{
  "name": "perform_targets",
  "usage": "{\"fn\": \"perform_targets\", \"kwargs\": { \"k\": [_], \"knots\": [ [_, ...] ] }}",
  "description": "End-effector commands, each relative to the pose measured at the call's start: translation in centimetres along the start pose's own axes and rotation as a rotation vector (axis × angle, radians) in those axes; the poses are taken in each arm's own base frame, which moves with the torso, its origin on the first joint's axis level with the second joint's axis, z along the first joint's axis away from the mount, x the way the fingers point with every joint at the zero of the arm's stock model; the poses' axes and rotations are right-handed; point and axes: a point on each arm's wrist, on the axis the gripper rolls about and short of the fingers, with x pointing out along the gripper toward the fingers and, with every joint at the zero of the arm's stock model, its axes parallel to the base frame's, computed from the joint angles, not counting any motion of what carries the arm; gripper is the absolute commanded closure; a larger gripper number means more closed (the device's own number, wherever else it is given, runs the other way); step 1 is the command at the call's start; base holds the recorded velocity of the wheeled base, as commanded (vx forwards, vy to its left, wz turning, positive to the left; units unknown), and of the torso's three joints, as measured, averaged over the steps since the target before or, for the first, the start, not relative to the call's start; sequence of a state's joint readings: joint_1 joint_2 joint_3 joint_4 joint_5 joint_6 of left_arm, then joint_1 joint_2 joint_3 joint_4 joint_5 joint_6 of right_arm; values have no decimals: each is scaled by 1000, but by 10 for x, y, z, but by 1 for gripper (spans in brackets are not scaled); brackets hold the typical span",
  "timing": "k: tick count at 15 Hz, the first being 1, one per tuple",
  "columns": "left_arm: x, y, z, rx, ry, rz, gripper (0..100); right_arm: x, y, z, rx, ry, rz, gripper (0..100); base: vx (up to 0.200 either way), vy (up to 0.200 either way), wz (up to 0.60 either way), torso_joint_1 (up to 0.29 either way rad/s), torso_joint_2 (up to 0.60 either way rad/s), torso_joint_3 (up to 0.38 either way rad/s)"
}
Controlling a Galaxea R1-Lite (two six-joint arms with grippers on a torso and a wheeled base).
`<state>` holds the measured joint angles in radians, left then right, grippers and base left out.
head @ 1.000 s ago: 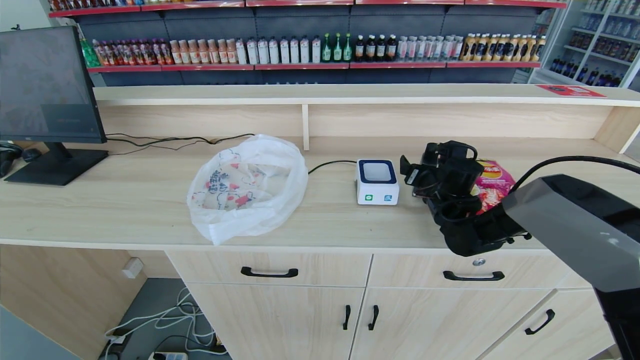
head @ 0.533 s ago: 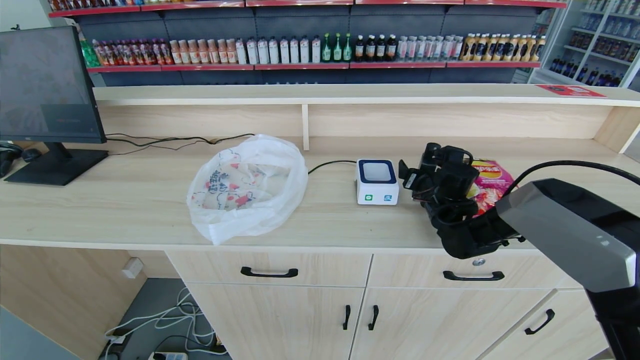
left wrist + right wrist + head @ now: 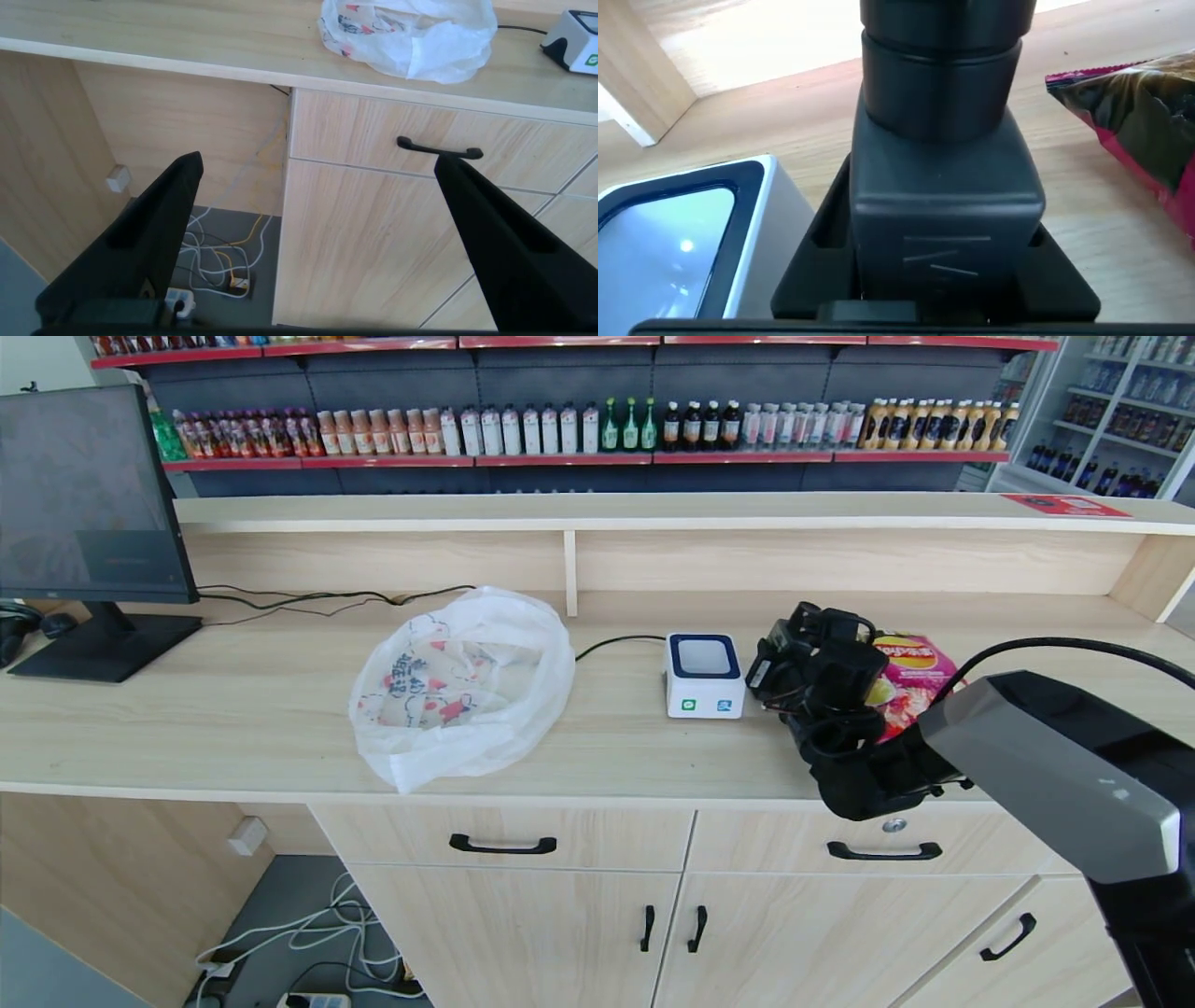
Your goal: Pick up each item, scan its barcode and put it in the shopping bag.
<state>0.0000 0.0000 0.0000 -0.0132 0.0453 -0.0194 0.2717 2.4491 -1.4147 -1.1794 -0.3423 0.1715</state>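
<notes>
"What's the right gripper got? It's just beside the scanner."

"From its wrist camera, a dark bottle: a squarish body with a round cap. The jaws look closed narrowly on its sides. I'd guess it's that low because it's only just being gripped where it stands on the table. I can't see where the code sits, though."

"So this is the scanning step?"

"Not yet, by my reading. The bottle is still on the table, between the scanner and the pink snack packet, which lies flat on the table just behind the arm. The packet looks like the next item."

"And the shopping bag?"

"It's on the other side of the scanner, slumped but with its mouth open upward. Something printed already shows through the plastic. It's a short sideways carry from the scanner, which is probably why it's parked there."

"What about the left arm?"

"The left gripper hangs below the table edge, facing the cabinet drawers, with its jaws spread wide and holding nothing. It's out of the way, I'd say. One risk is that the bag's floppy rim could fold shut under a drop."
</notes>
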Motion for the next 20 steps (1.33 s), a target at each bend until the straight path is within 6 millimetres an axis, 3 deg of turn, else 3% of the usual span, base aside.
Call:
{"fn": "perform_targets", "kwargs": {
  "k": [1, 6, 9, 12, 14, 20],
  "knots": [
    [0, 0, 0, -1, -1, 2, 0, -1, 2, 9, 1, -22, 5, 100, 0, 0, 0, 0, 0, 0],
    [0, 0, 0, -1, -1, 2, 0, -19, -2, 45, -3, -46, 2, 100, 0, 0, 0, 0, 0, 0],
    [0, 0, 0, -1, -1, 2, 0, -48, -3, 78, -10, -72, 5, 100, 0, 0, 0, 0, 0, 0],
    [0, 0, 0, -1, -1, 2, 0, -91, -13, 108, -47, -83, 13, 100, 0, 0, 0, 0, 0, 0],
    [0, 0, 0, -1, -1, 2, 0, -133, -15, 132, -80, -90, 39, 100, 0, 0, 0, 0, 0, 0],
    [0, 0, 0, -1, -1, 2, 0, -251, -16, 140, -122, -26, 175, 100, 0, 0, 0, 0, 0, 0]
  ]
}}
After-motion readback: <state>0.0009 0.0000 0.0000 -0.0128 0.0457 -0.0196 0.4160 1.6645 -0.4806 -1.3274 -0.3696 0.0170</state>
